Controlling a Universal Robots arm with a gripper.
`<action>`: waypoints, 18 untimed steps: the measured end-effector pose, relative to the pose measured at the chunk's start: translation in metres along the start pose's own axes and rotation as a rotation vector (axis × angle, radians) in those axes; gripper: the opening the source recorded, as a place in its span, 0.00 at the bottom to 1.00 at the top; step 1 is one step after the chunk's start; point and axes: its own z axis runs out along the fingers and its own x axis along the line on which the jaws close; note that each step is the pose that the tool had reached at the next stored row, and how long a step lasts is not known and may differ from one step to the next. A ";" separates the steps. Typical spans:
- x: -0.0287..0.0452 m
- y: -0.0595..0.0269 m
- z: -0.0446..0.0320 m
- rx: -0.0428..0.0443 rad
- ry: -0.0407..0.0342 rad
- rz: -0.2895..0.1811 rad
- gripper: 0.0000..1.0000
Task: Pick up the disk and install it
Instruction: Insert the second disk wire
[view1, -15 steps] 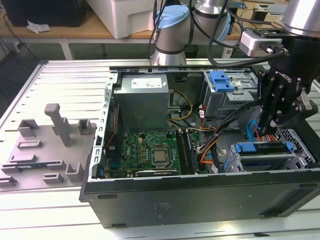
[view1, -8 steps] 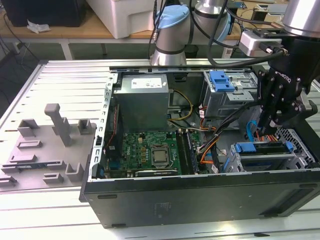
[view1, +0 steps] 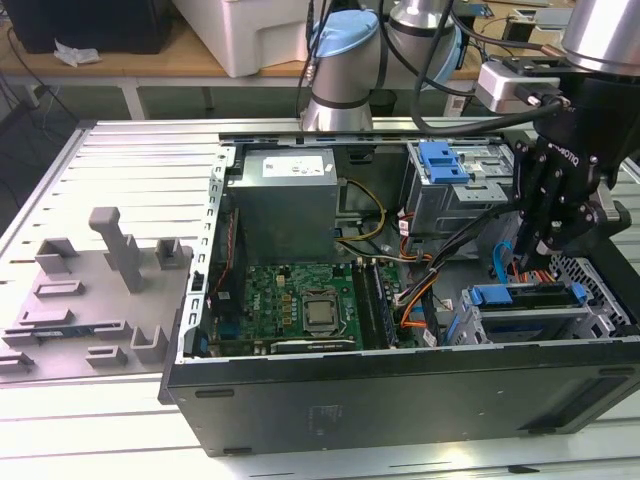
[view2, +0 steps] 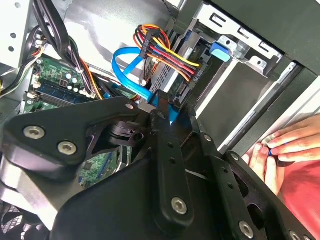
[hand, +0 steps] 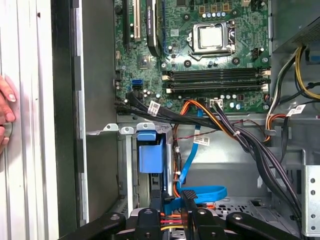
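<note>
Open PC case (view1: 400, 385) on tabletop (view1: 120, 160). Tool (view1: 548, 250) low over drive bay at case's near corner, exterior view's right. Grey fixture blocks (view1: 95, 290) near tabletop's opposite edge.

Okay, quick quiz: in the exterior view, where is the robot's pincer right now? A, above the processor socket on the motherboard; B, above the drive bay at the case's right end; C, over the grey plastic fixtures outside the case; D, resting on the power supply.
B: the pincer hangs just above the drive bay with its blue brackets, at the exterior view's right end of the open computer case.
</note>
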 end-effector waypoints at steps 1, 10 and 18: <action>0.0000 0.0000 0.0000 -0.0004 0.0000 0.003 0.30; -0.0001 0.0003 0.0002 -0.0028 -0.0001 0.019 0.30; 0.0000 0.0013 0.0005 -0.0049 0.0001 0.034 0.30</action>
